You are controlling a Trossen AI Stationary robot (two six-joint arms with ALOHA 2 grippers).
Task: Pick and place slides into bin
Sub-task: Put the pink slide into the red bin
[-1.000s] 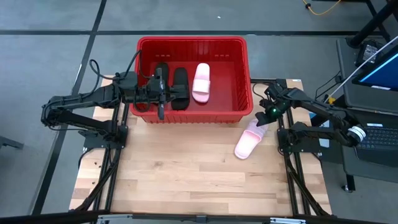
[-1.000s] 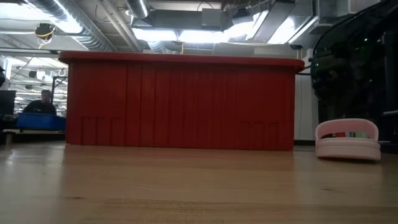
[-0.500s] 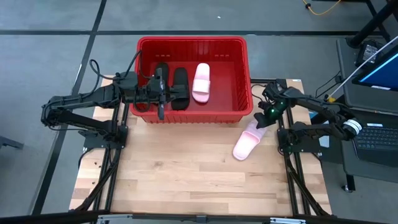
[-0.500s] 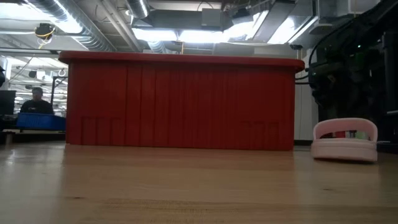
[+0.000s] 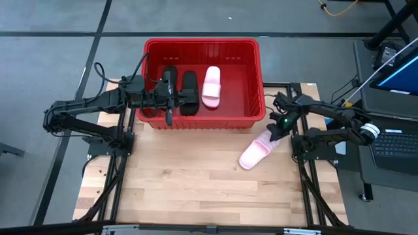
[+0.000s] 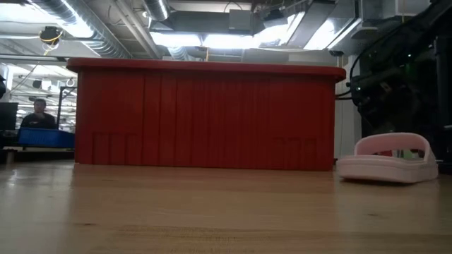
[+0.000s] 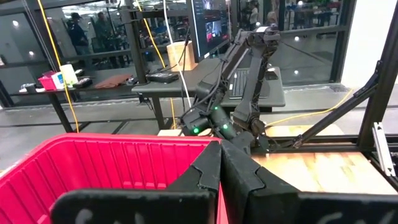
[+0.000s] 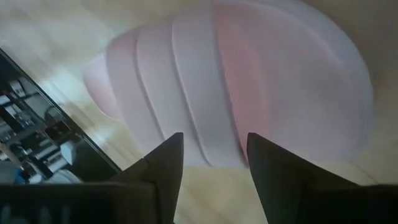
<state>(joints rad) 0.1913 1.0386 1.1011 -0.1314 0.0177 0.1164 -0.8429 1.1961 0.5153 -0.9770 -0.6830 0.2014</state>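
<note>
The robot had two thin dark arms — the left arm (image 5: 85, 108) and the right arm (image 5: 333, 116) — made of black tubes and chunky joints. Black cables looped along them. The right arm had a small green light near its wrist and a white band farther back. The right gripper's fingers (image 8: 163, 163) were black, flat and pointed — like little wedges.

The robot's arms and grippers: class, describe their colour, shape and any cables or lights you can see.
Both arms are dark, slim and jointed, with black cables looping off them. The left gripper has black, angular fingers. The right gripper also has dark fingers; a small green light glows near its wrist.
</note>
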